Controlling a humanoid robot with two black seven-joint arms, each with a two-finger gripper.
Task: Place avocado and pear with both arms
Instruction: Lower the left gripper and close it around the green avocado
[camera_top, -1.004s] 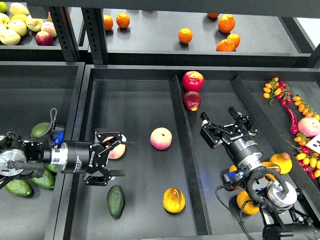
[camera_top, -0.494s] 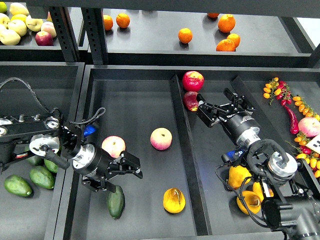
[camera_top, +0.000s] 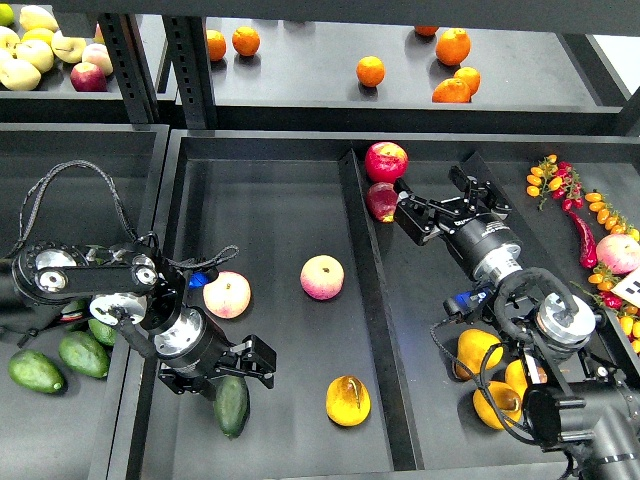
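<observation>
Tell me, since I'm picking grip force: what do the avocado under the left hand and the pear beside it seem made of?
The avocado looks smooth, dark green and slightly glossy, possibly a plastic replica; real or fake cannot be told. The pear is yellow-orange with a shiny highlight and a reddish-brown streak, looking waxy or plastic. The tray looks like matte black metal or plastic.

Both arms are built of glossy black cylindrical segments joined by round silver-grey metal joint discs. The black left arm (camera_top: 120, 300) carries a thin black cable looping up from its joint housings, a small blue part beside the wrist, and ends in a black two-finger left gripper (camera_top: 235, 368). The black right arm (camera_top: 520, 300) shows small white lettering on its wrist barrel, a blue connector with black cables curling below, and a black two-finger right gripper (camera_top: 440, 205).
</observation>
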